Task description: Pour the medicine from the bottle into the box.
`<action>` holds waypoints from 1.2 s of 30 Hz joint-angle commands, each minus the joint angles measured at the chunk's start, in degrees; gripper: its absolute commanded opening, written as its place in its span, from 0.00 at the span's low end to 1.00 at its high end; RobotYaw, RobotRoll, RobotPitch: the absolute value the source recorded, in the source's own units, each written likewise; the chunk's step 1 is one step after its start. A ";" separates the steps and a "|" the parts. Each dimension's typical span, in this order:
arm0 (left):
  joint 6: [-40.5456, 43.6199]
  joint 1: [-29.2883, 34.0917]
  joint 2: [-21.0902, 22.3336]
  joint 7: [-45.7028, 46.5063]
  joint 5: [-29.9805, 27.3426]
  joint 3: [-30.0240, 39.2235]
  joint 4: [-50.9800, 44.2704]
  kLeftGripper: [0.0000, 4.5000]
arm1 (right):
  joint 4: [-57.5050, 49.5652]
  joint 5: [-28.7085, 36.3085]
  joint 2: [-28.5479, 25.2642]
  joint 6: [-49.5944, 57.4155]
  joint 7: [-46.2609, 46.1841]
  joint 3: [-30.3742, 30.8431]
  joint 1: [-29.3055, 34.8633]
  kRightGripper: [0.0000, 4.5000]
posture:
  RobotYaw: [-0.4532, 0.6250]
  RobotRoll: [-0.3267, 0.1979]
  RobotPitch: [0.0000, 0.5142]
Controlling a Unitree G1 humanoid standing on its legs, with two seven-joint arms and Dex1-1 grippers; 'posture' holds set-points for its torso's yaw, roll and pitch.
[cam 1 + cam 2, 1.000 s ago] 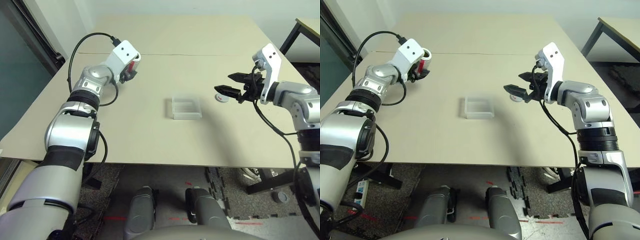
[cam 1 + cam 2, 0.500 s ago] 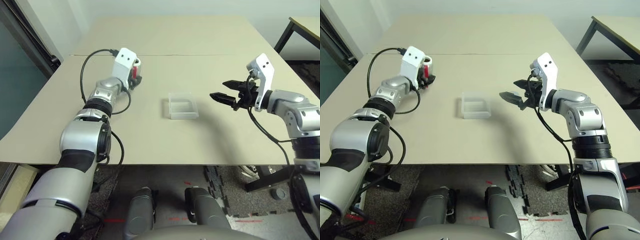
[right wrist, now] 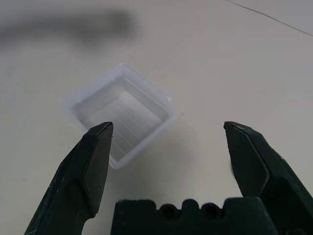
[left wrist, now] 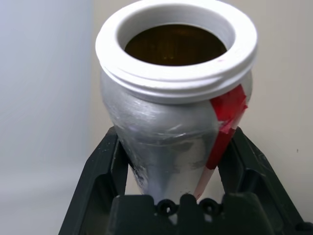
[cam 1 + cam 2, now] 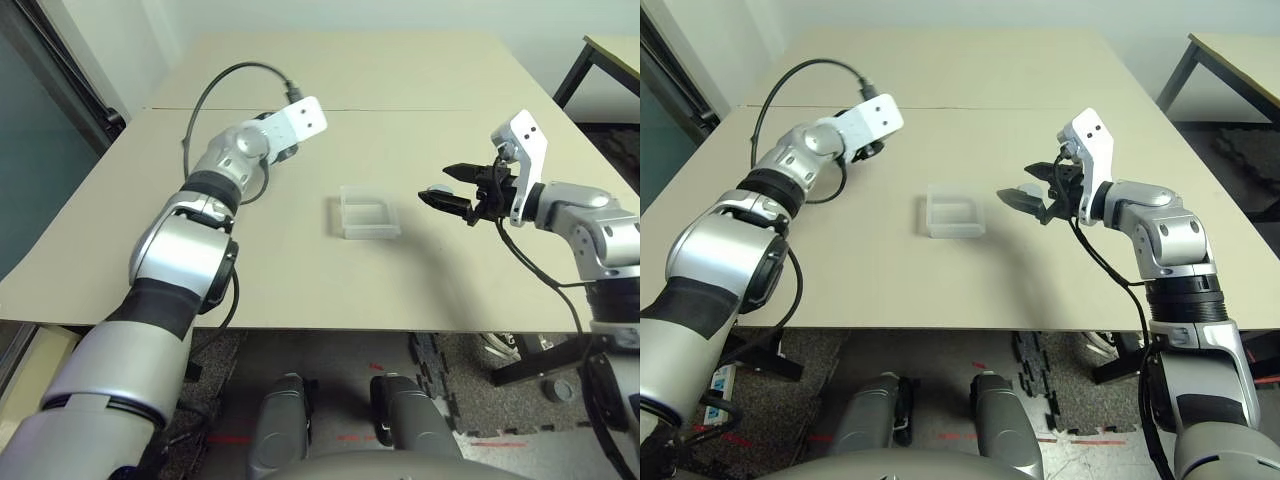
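Note:
In the left wrist view my left gripper [image 4: 173, 147] is shut on the bottle [image 4: 166, 132], a silver body with a red stripe. Its white-rimmed mouth [image 4: 176, 44] is uncapped and dark inside. I cannot make out the medicine. In the head views the left wrist's white housing [image 5: 300, 118] hangs over the table left of and beyond the box [image 5: 368, 212] and hides the bottle. The box is clear plastic and stands at the table's middle. My right gripper [image 5: 455, 187] is open, just right of the box [image 3: 120, 115], nothing between its fingers.
A small round cap [image 5: 436, 191] lies on the table under the right gripper's fingers. A seam line [image 5: 400, 110] crosses the tabletop beyond the box. Another table's corner [image 5: 610, 50] stands at the far right. There is bare table in front of the box.
My left arm has swung the bottle rightwards toward the box and turned its wrist, so the housing now covers the bottle. The right gripper has stayed open beside the box.

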 commanded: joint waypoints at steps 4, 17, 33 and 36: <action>-5.25 -3.23 -1.77 7.53 18.88 -19.05 1.70 0.62 | -1.72 -0.16 1.24 0.01 -1.45 1.19 -1.86 1.00 | 0.25 0.62 0.13; -3.71 -5.97 -4.01 18.15 29.01 -29.43 2.62 0.62 | -0.59 -0.24 4.03 -0.82 -3.05 1.56 -3.21 1.00 | 0.25 0.62 0.12; 4.34 -0.39 -2.72 2.59 -12.09 14.36 1.30 0.62 | 0.34 0.15 4.76 -1.20 -3.90 0.63 -3.51 1.00 | 0.29 0.62 0.10; 7.42 1.83 -2.43 3.18 -20.17 23.71 0.50 0.62 | 1.65 0.20 5.35 -2.47 -4.59 -0.04 -3.93 1.00 | 0.32 0.62 0.09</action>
